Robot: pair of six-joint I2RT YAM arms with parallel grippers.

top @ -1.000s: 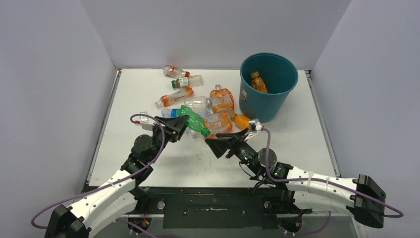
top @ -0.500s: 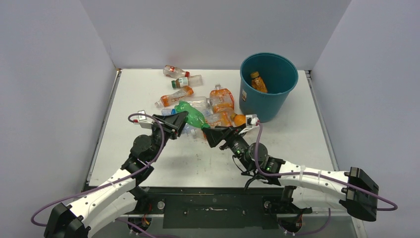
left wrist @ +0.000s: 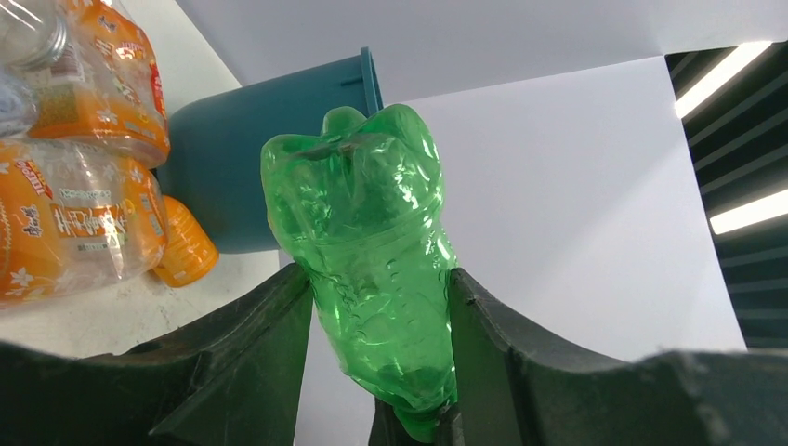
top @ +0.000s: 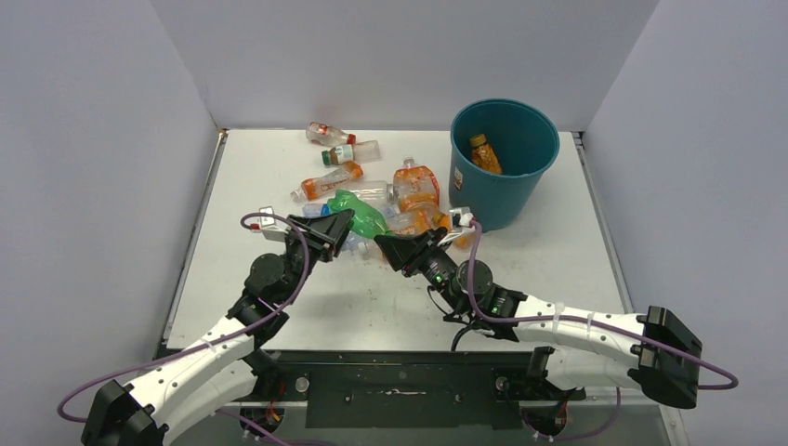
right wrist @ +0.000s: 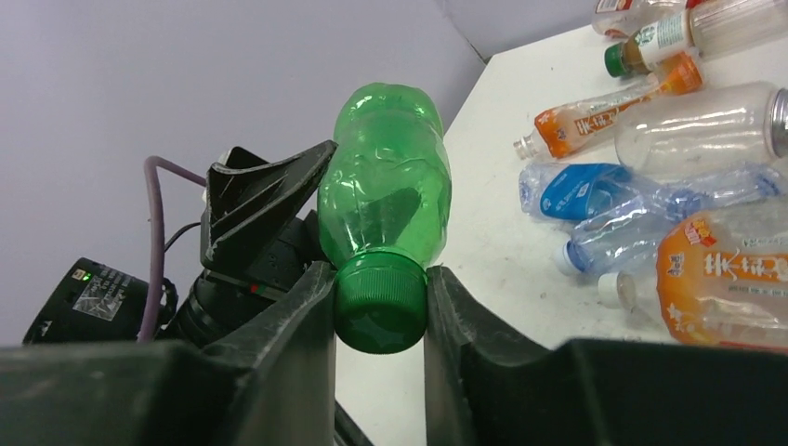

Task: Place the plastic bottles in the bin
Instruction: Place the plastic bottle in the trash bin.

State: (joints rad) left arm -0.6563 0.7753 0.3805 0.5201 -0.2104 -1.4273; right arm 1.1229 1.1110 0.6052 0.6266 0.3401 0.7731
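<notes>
Green bottle point(top: 356, 210) held between my two arms, above the table point(top: 242, 177) at the near edge of the bottle pile. My left gripper point(top: 342, 223) clamps the crushed body, jaws set as wide as the bottle. My right gripper point(top: 383, 243) is pinched narrow on the green cap point(right wrist: 379, 311). The long axis runs slantwise: base to the far left, cap to the near right, toward my right arm.

The bin point(top: 502, 200) stands at the far right, well apart from the bottle. My right arm is the nearer to it, so I judge the carry falls to that arm once the left lets go.

The left wrist view shows the lobed base rising above my fingers with the bin behind, but hides the cap and the right gripper. The right wrist view shows the cap between my fingers and the left gripper beyond, but not the bin. One orange bottle point(top: 483, 153) lies in the bin; the other bottles point(top: 339, 177) lie on the table.
</notes>
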